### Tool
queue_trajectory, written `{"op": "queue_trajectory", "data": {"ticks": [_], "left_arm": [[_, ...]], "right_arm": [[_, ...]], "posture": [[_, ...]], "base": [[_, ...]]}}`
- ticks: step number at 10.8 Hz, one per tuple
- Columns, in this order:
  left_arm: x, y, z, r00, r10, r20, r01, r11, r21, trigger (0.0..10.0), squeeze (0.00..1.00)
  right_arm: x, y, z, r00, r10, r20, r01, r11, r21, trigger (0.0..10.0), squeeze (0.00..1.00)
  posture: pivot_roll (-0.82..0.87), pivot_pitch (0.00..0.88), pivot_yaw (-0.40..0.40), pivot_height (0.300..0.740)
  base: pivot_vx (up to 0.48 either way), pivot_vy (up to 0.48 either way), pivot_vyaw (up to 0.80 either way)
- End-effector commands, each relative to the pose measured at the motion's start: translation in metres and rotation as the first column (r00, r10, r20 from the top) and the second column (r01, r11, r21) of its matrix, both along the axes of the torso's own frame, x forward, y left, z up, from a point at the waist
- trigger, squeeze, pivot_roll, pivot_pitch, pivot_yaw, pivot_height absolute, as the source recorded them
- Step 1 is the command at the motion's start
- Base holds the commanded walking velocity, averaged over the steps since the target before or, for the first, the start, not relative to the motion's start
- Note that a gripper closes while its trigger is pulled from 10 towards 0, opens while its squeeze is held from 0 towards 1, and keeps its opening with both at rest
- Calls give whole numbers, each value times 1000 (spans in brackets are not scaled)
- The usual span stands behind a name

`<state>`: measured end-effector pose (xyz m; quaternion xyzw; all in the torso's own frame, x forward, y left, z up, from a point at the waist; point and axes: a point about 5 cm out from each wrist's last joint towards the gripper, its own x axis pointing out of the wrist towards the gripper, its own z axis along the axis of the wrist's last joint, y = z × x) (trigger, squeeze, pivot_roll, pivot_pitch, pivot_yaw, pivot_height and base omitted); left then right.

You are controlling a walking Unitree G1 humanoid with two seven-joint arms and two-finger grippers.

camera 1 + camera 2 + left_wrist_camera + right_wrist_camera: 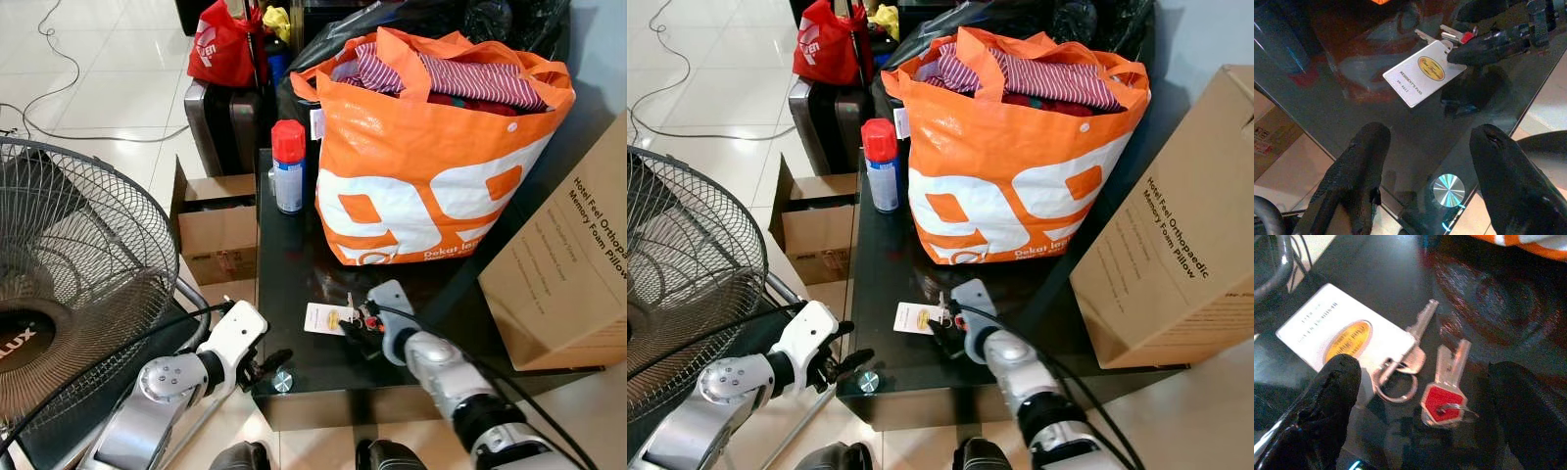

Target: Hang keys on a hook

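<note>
On the black table, before the orange bag, the right gripper hangs spread wide straddling the keys, blades pointing bagward. The left gripper, also parted and empty, waits farther off at the table's edge. No hook is visible.
</note>
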<state>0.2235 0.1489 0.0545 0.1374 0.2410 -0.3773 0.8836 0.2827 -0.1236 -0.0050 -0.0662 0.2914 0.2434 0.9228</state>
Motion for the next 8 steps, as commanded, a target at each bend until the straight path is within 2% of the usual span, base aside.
{"op": "queue_trajectory", "data": {"ticks": [1,4,5,6,7,8], "left_arm": [[-1,-3,0,1000,-13,-5,13,1000,-3,10000,0],[1,-6,-1,1000,-16,1,16,1000,-8,10000,0],[3,-6,-1,1000,-18,4,18,1000,-9,10000,0],[3,-6,-1,1000,-19,5,19,1000,-9,10000,0],[3,-6,-1,1000,-21,5,21,1000,-8,10000,0],[3,-6,-1,1000,-24,5,24,1000,-7,10000,0]], "right_arm": [[1,-6,1,1000,-7,6,7,1000,0,10000,0],[-7,-24,-2,1000,26,7,-26,999,-24,10000,0],[-8,-26,-2,999,44,20,-44,999,-31,8902,0],[-8,-26,-2,999,48,22,-47,998,-37,8902,0],[-8,-26,-2,998,60,24,-59,997,-53,4118,0],[-8,-25,-2,998,64,25,-62,997,-55,3059,0]], "posture": [[-120,151,10,740],[-131,133,12,740],[-132,126,15,740],[-132,126,15,740],[-133,123,16,740],[-131,121,15,740]], "base": [[0,0,0],[0,0,0],[0,0,0],[0,0,0],[0,0,0],[0,0,0]]}}
